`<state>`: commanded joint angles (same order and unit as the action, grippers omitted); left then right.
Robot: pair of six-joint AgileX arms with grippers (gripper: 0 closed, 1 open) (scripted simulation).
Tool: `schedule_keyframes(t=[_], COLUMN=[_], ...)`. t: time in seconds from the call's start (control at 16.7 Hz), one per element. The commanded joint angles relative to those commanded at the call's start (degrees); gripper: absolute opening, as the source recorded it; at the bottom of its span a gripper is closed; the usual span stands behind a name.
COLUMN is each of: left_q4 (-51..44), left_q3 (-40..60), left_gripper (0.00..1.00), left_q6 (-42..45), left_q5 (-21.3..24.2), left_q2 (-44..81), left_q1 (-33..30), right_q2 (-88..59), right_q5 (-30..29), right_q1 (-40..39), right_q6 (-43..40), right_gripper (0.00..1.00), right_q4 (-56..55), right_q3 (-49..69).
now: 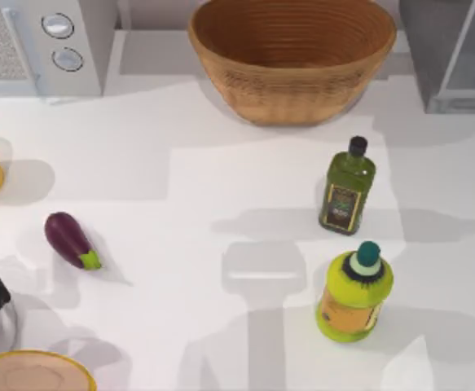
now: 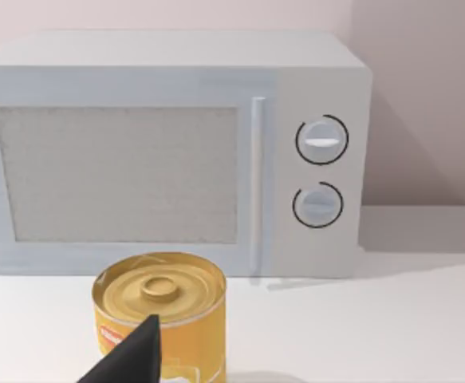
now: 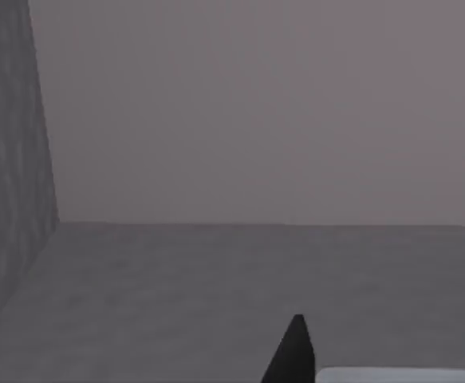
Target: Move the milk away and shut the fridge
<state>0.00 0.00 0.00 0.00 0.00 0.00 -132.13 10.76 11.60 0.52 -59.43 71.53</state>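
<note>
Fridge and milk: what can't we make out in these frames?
- Grey metallic box-shaped fridge: cut off by the top view's upper right corner, so door position unclear.
- Milk carton: cannot be made out.
- Left pincer: one black fingertip at the left wrist view's edge; grip state unreadable.
- Right pincer: likewise, one fingertip.

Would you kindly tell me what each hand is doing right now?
Left hand: in front of the yellow can; state cannot be told.
Right hand: state cannot be told.

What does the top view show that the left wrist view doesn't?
Top view alone: a wicker basket, two green bottles, an eggplant and the fridge at the far right corner. Left wrist view alone: the microwave's whole door front. Both: the microwave with two knobs, the yellow can and the white table.
</note>
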Motion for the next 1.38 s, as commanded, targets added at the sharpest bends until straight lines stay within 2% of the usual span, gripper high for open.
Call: schedule_keyframes(t=[0.6,1.38], left_q4=[0.0,0.0], left_q3=[0.0,0.0], left_gripper=[1.00,1.00], left_q6=[0.0,0.0], left_q5=[0.0,0.0], left_q2=[0.0,0.0], left_q1=[0.0,0.0], right_q2=[0.0,3.6], right_q5=[0.0,-0.1], right_q1=[0.0,-0.6], right_q6=[0.0,0.2], right_gripper=[0.98,1.00], right_q4=[0.0,1.7], right_q3=[0.0,-2.1])
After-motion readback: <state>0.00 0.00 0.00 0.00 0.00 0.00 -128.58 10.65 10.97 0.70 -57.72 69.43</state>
